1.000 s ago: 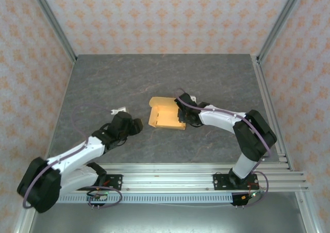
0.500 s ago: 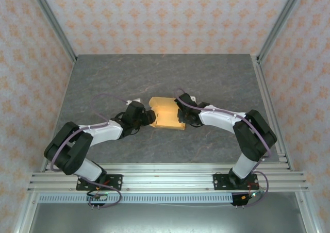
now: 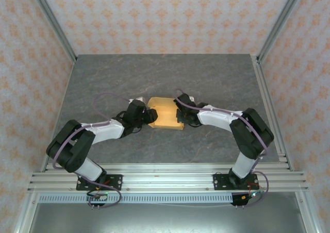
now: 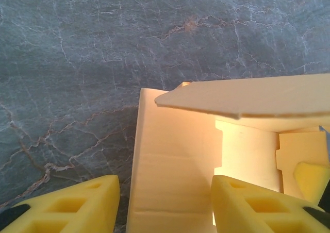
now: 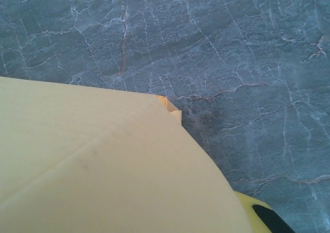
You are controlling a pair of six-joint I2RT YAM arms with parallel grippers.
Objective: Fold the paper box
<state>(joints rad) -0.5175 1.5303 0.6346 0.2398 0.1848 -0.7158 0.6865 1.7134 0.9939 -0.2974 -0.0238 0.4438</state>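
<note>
Crowded in the middle, open water beyond.

I'm seeing the paper box (image 3: 165, 114) hemmed in. The left gripper (image 3: 150, 117) sits at its left edge, fingers (image 4: 77, 202) spread either side of a panel, and a raised flap overhangs just ahead of them. The right gripper (image 3: 181, 115) is clamped on the right edge, card blanketing my right wrist view. Both arms bar the near side. The far table (image 3: 154, 73) lies bare up to the walls (image 3: 165, 16) and corner frame posts (image 3: 51, 21).
</note>
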